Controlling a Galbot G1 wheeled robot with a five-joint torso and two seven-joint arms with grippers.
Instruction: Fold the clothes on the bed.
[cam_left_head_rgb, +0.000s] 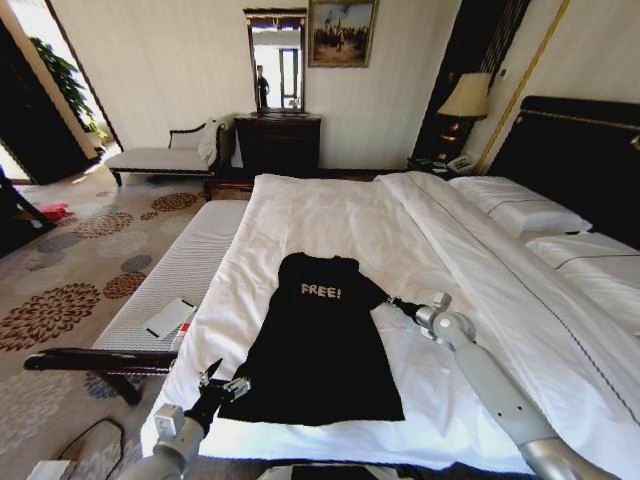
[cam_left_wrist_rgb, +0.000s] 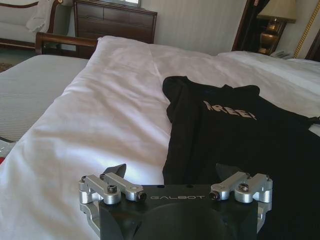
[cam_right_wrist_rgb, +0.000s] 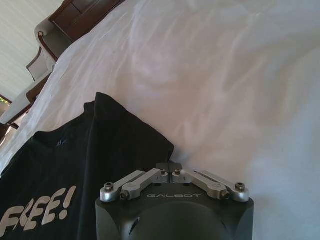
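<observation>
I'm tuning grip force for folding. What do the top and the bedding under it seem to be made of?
Top: soft matte black knit, probably cotton jersey; it lies limp with gentle folds, white print on the chest. Bed cover: smooth white woven cloth, likely cotton; fine creases, slight sheen.

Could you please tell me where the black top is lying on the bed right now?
In the head view the black top lies flat near the foot of the bed, between the left gripper at its hem corner and the right gripper at the end of its sleeve.
</observation>
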